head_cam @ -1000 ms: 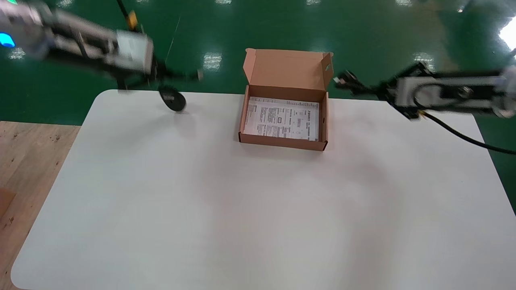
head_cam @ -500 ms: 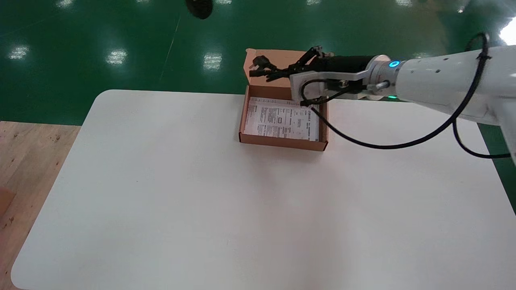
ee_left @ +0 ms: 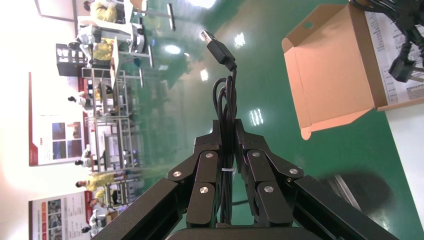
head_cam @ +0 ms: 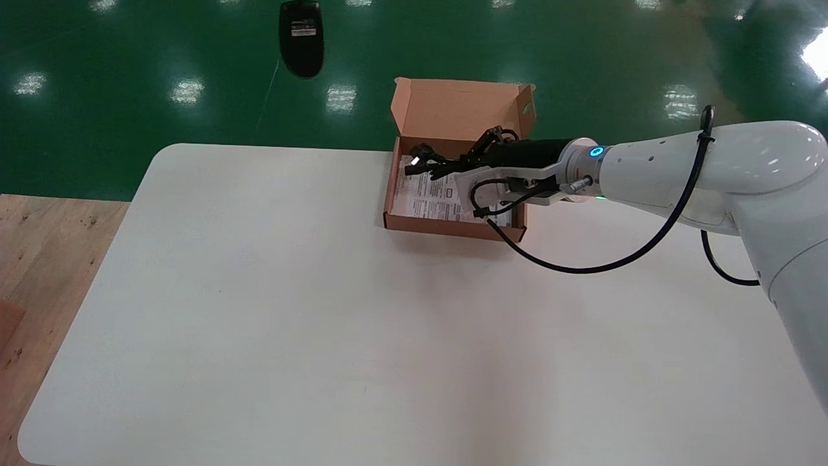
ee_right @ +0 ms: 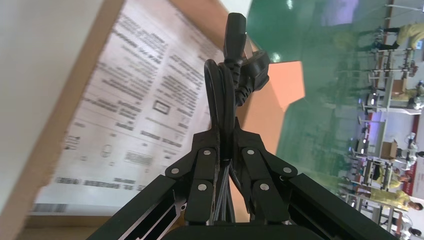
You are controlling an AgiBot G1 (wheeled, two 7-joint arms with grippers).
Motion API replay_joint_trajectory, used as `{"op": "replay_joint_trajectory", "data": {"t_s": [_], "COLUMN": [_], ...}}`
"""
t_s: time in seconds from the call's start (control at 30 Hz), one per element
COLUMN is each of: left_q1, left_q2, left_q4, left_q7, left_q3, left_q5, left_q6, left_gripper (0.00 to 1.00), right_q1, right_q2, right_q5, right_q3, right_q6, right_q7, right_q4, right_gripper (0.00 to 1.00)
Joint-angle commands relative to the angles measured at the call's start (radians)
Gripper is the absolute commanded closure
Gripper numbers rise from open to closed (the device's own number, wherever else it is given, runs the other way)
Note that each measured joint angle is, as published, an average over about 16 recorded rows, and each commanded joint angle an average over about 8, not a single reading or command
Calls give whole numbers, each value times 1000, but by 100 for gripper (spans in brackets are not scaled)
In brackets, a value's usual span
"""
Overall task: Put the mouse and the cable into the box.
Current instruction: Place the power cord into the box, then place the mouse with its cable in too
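The right gripper (head_cam: 460, 166) is stretched over the box (head_cam: 453, 228) from the box's right side. It carries the cable (head_cam: 424, 160) as a folded bundle with the plugs leading, probably so the whole hank can drop onto the printed sheet (head_cam: 430, 194) on the box bottom in one release instead of trailing over a wall. In the right wrist view its fingers (ee_right: 202, 167) are clamped together on the bundle's loops, and the plugs stick out past the tips above the sheet. Whether the bundle touches the box cannot be told. The lid (head_cam: 462, 107) stands upright at the box's far wall, leaving the tray open from above. The mouse (head_cam: 301, 37) shows beyond the box's far left corner, over the green floor (head_cam: 129, 65) and off the counter (head_cam: 323, 323), with its underside toward the head camera. The left gripper (ee_left: 227, 131) is outside the head view. Its fingers (ee_left: 206, 170) are pinched shut on a thin looped cord (ee_left: 226, 100) ending in a USB plug (ee_left: 216, 44). That is likely the mouse's own lead, which would explain why the mouse hangs in the air away from the box.
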Motion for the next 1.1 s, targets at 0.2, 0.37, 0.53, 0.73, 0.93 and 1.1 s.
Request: {"op": "replay_joint_trajectory", "data": {"t_s": [0.2, 0.37, 0.53, 0.73, 0.93, 1.1], "left_q1": [-7, -8, -2, 13, 61, 136], "left_q2": [7, 10, 16, 30, 65, 86], "left_q4": [27, 39, 49, 56, 49, 18], "left_q7": [11, 13, 13, 15, 24, 29], "left_q3": [2, 4, 6, 3, -8, -26], "left_q5": [3, 6, 9, 4, -11, -41], "left_q6": [2, 1, -7, -46, -152, -201], "left_gripper": [100, 100, 100, 100, 100, 100], "right_q1": [-6, -2, 0, 4, 53, 119], "right_q2": [-14, -14, -14, -12, 34, 134], "right_q5": [11, 22, 34, 49, 97, 142], "right_q3": [-17, -30, -41, -52, -29, 3], "right_q6": [-28, -36, -35, -33, -65, -145], "right_q7": [-23, -23, -24, -25, -10, 13], "right_q4": [-32, -38, -41, -43, -71, -118], "right_gripper": [35, 0, 0, 0, 0, 0]}}
